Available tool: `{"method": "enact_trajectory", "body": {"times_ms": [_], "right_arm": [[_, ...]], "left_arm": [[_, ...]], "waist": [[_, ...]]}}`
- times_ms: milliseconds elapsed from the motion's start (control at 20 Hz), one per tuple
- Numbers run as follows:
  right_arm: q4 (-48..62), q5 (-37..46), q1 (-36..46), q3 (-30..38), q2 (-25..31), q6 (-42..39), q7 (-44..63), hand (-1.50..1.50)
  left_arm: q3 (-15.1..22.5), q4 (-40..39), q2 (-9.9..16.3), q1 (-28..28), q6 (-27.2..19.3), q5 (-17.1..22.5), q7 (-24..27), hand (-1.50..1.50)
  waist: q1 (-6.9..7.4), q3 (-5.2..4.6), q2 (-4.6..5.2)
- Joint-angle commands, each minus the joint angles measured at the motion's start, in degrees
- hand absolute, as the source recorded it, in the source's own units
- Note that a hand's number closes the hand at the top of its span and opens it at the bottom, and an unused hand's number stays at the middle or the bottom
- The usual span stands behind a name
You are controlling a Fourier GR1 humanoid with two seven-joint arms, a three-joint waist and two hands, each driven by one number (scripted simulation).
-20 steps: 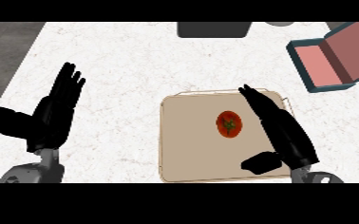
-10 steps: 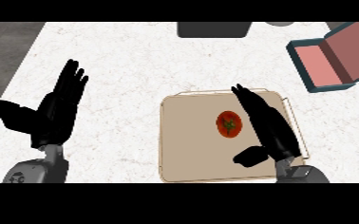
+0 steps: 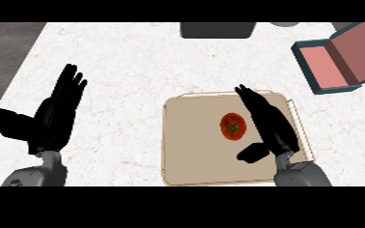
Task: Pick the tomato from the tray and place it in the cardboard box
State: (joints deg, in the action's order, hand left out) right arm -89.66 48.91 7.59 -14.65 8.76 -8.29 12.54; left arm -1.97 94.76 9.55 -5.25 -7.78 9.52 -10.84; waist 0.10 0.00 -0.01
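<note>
A red tomato (image 3: 233, 126) with a green stem lies on the beige tray (image 3: 189, 147) in the head view. My right hand (image 3: 269, 125) hovers over the tray just right of the tomato, open, fingers straight and pointing away, thumb toward the tray's front; no contact with the tomato shows. An open box (image 3: 332, 63) with a pinkish inside and teal rim sits at the far right of the counter. At the left edge my left hand (image 3: 54, 115) rests open, fingers up.
A dark grey block (image 3: 217, 29) stands at the counter's back edge, with a pale grey object (image 3: 285, 23) to its right. White marbled counter spreads between the left hand and the tray.
My right hand has drifted left, closer to the tomato. The left hand has shifted slightly. The tomato has not moved.
</note>
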Motion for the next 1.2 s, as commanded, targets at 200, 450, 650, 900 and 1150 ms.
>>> {"method": "enact_trajectory", "body": {"times_ms": [200,450,650,900,1150], "right_arm": [[2.02,3.5,-1.06,-0.59,-2.4,0.33,-1.32,-1.5],[5.4,4.35,2.41,0.58,-4.93,0.09,0.24,-1.5],[4.29,3.91,-1.05,1.98,-3.23,0.21,-3.34,-1.5],[12.19,6.46,3.74,2.21,-5.76,3.14,-4.52,-1.5],[9.2,7.68,1.49,1.02,-6.6,4.0,-4.44,-1.5]], "left_arm": [[-2.44,-5.06,-0.76,-3.22,2.12,-0.65,1.25,0.0],[-1.94,0.85,-0.76,-4.8,-0.26,-2.47,-5.33,0.0],[-3.0,0.32,-1.72,0.08,3.21,-1.29,0.0,0.0],[-1.72,4.79,-2.65,0.61,1.97,-2.35,-4.5,0.0],[-4.55,-0.65,-1.17,-4.45,2.56,-2.12,-4.15,0.0]], "waist": [[-0.16,0.0,0.01],[-0.08,0.01,0.01],[-0.09,0.0,-0.01],[0.04,0.01,0.0],[-0.08,0.01,0.0]]}}
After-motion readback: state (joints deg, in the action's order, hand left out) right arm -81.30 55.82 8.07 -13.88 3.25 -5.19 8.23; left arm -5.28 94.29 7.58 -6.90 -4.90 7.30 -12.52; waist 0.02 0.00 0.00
